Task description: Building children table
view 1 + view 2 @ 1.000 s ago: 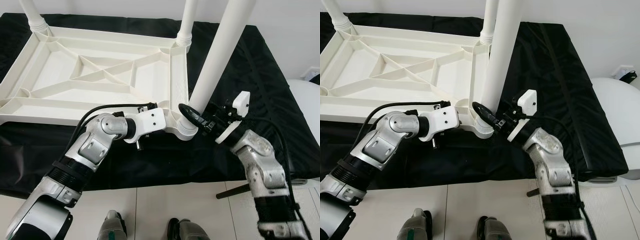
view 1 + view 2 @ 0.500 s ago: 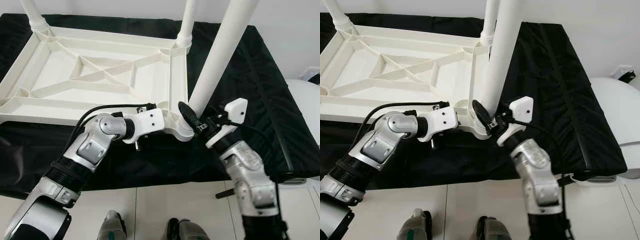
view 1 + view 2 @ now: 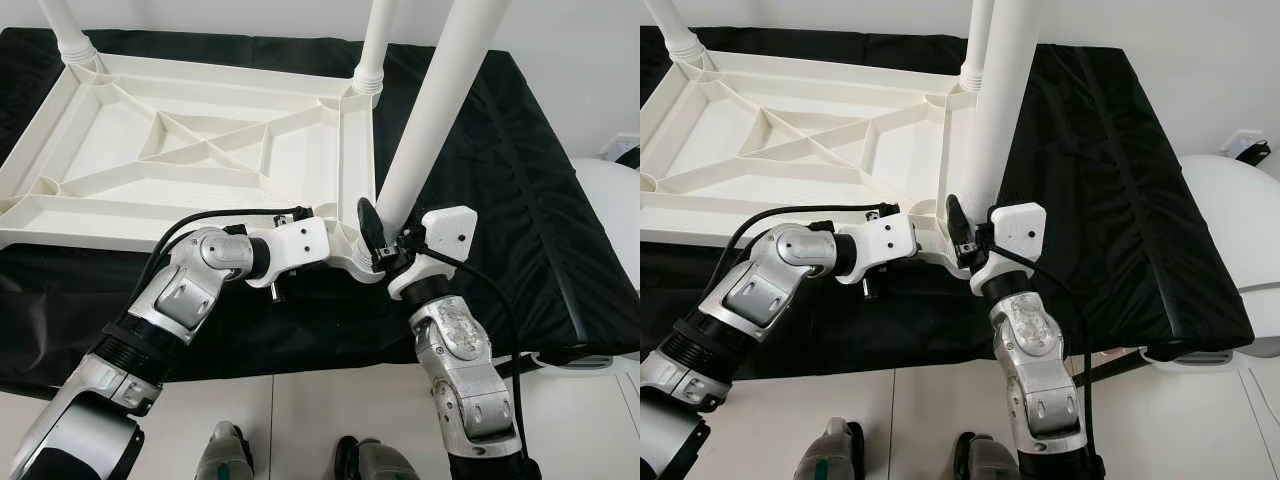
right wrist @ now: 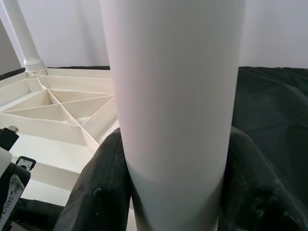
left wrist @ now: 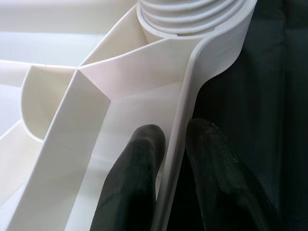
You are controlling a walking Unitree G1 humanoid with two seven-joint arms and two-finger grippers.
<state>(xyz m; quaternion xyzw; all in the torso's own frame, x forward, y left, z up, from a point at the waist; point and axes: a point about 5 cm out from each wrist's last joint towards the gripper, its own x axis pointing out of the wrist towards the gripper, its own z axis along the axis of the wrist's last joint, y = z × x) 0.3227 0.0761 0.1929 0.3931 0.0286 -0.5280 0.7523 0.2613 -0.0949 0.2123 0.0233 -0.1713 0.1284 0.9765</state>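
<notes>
I read the white plastic upturned tabletop (image 3: 200, 150) on black cloth (image 3: 500, 170) | left gripper (image 5: 175, 178) pinches its rim at 9 o'clock of the corner socket (image 3: 365, 262) | right gripper (image 4: 175, 192) clamps the white tubular leg (image 3: 425, 120), axis upright, slightly tilted, seated there.

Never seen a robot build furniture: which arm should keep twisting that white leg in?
Probably the right: its claw clasps the white plastic table leg near its base, while the left claw pinches the tabletop's rim, steadying it.
</notes>
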